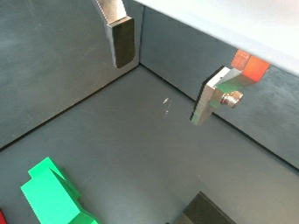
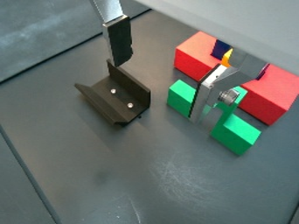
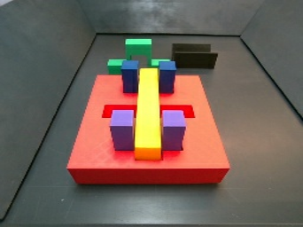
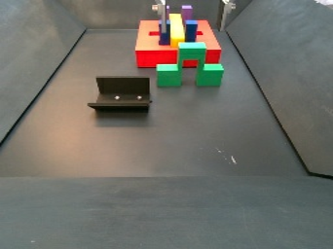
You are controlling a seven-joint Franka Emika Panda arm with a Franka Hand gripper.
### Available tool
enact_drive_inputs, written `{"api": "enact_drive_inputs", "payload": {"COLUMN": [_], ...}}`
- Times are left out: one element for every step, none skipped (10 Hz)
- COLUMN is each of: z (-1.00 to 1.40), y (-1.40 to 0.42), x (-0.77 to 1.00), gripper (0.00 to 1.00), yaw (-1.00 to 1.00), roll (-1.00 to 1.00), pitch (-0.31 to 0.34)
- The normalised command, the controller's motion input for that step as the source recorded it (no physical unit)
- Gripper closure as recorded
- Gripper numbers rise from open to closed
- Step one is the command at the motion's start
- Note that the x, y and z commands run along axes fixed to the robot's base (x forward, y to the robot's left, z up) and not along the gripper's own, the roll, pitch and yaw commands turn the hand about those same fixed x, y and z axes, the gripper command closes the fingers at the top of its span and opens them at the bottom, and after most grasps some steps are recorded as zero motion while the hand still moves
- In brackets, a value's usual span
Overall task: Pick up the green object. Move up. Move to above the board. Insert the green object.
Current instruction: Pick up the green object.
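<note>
Nearest in a side view, the board point(image 3: 95, 164) awaits while the green object point(image 2: 228, 122) sits ungrasped on the counter (nothing done yet), gripper point(image 2: 163, 66) spread empty above.

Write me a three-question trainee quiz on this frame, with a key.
1. True or false: the gripper is shut on the green object.
2. Which long piece lies along the middle of the board? A. yellow bar B. white bar C. orange bar
3. Fill in: the green object sits on the floor between the board and the ___.

Key: 1 false, the gripper hangs open and empty above the floor near the green object; 2 A; 3 fixture.
</note>
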Motion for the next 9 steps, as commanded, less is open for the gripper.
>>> {"api": "enact_drive_inputs", "payload": {"z": [-0.20,-0.30,-0.27,-0.27,-0.28,-0.27,-0.27,-0.31,-0.34], "y": [-0.33,-0.84,-0.89,-0.91,-0.90,-0.89,-0.74,-0.66,-0.50], "x": [0.00,-0.06,0.00,0.00,0.00,-0.02,-0.05,-0.06,-0.05], "gripper": [0.00,0.00,0.00,0.00,0.00,0.00,0.00,0.00,0.00], "yaw": [0.01,0.06,0.10,0.09,0.10,0.12,0.10,0.07,0.05], "roll": [0.03,0.28,0.17,0.16,0.16,0.15,0.11,0.09,0.06], "pitch": [-0.059,-0.039,-0.056,-0.057,-0.050,-0.054,-0.053,-0.069,-0.074]}}
